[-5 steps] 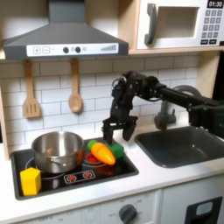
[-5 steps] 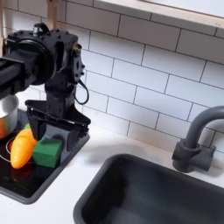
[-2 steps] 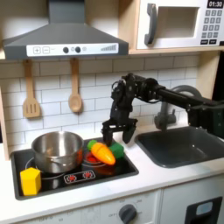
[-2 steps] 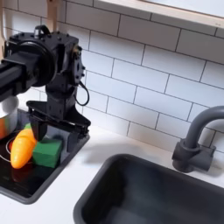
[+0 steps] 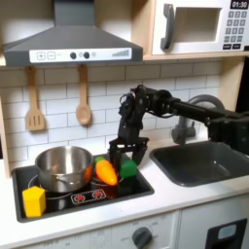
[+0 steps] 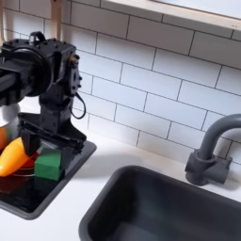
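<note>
A toy kitchen scene. A black robot arm reaches in from the first exterior view's right, and its black gripper [image 5: 126,158] hangs low over the black toy stovetop [image 5: 58,202] set into the white surface [image 5: 185,199]. The gripper's two fingers stand spread apart and point downward, with a green block between them. In the second exterior view the gripper [image 6: 47,143] sits just above and beside an orange plastic carrot [image 6: 13,158] and the small green block [image 6: 49,167], which lie close together on the stovetop.

In the first exterior view the carrot [image 5: 105,172] lies tilted, touching or nearly touching a shiny silver metal pot [image 5: 64,167] on its left, with the green block [image 5: 128,168] just to its right. A yellow plastic piece [image 5: 34,201] stands at the stovetop's front corner, well apart from the rest. A dark sink basin [image 5: 199,160] and a grey faucet [image 6: 209,151] lie to the right in both exterior views.

What could go wrong, as a judgement: the carrot and the green block are packed tightly, so a finger coming down could land on top of one rather than beside it, tipping or shoving it. The carrot's rounded, tapered body could roll or squirt out of a closing grip. A sideways nudge could push it against the pot or knock the block off the stovetop's edge.
</note>
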`<control>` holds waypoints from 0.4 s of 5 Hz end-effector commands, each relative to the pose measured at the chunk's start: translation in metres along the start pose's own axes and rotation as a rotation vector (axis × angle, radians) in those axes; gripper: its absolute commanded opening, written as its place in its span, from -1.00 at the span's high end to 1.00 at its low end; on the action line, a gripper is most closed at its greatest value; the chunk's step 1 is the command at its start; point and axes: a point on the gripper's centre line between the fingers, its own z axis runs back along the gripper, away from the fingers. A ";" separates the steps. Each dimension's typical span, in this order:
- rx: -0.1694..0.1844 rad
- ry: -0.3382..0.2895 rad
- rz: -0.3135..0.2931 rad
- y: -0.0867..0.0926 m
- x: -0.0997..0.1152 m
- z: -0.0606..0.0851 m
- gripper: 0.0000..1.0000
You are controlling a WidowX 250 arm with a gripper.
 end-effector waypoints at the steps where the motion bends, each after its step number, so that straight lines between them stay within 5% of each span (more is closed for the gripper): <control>1: 0.001 0.018 -0.007 -0.004 -0.007 -0.006 -1.00; 2: -0.002 0.018 0.000 -0.003 -0.006 -0.006 -1.00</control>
